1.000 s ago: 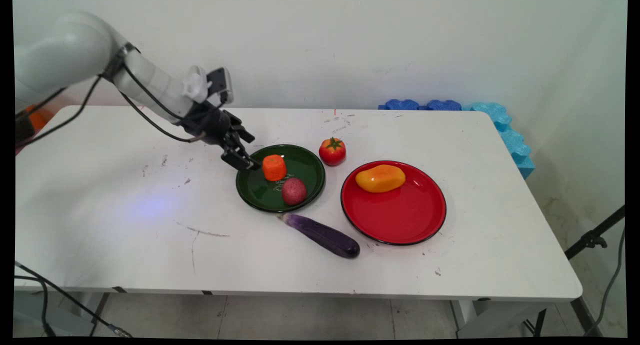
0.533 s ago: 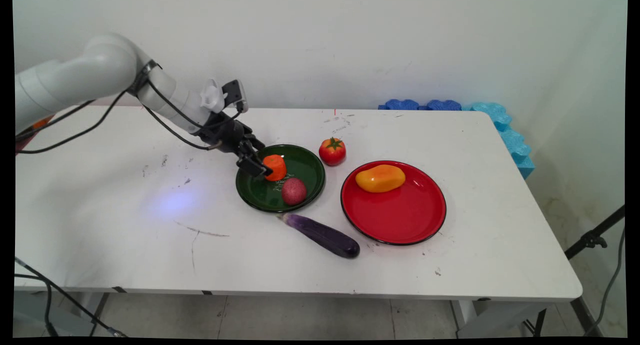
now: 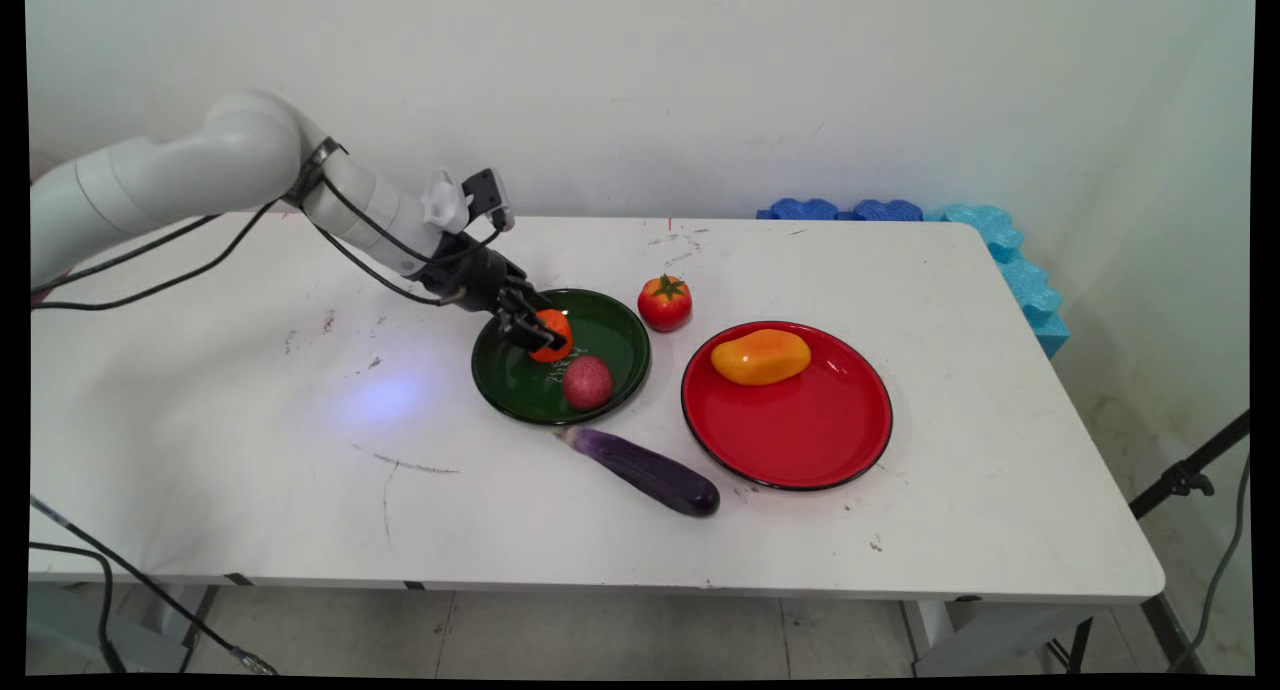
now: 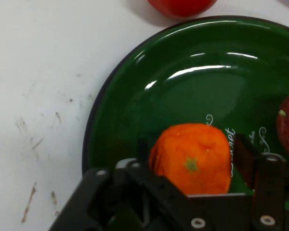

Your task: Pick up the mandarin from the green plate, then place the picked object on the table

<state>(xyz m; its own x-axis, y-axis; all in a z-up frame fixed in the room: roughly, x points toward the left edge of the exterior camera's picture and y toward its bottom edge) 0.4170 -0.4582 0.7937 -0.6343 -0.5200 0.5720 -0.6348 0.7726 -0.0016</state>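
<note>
gripper around the orange piece

we saw the gripper (image 4: 190,159) spread open, its fingers (image 4: 245,154) standing either side of the stubby orange carrot piece (image 4: 191,156) on the glossy green plate (image 3: 610,335). a speckled red fruit (image 3: 587,382) shared that plate; the red plate (image 3: 800,430) held a smooth mango (image 3: 761,357).

A white table (image 3: 250,450) is carrying everything here, its top showing scuffs and dark marks. A green plate (image 3: 520,390) is sitting near the middle of it, and a red plate (image 3: 800,440) is lying at the green plate's three o'clock, close but apart. A tomato (image 3: 665,303) is standing on the tabletop at the green plate's one o'clock, just beside its rim. An eggplant (image 3: 648,470) is lying at the green plate's five o'clock, its stem end almost touching the rim.
</note>
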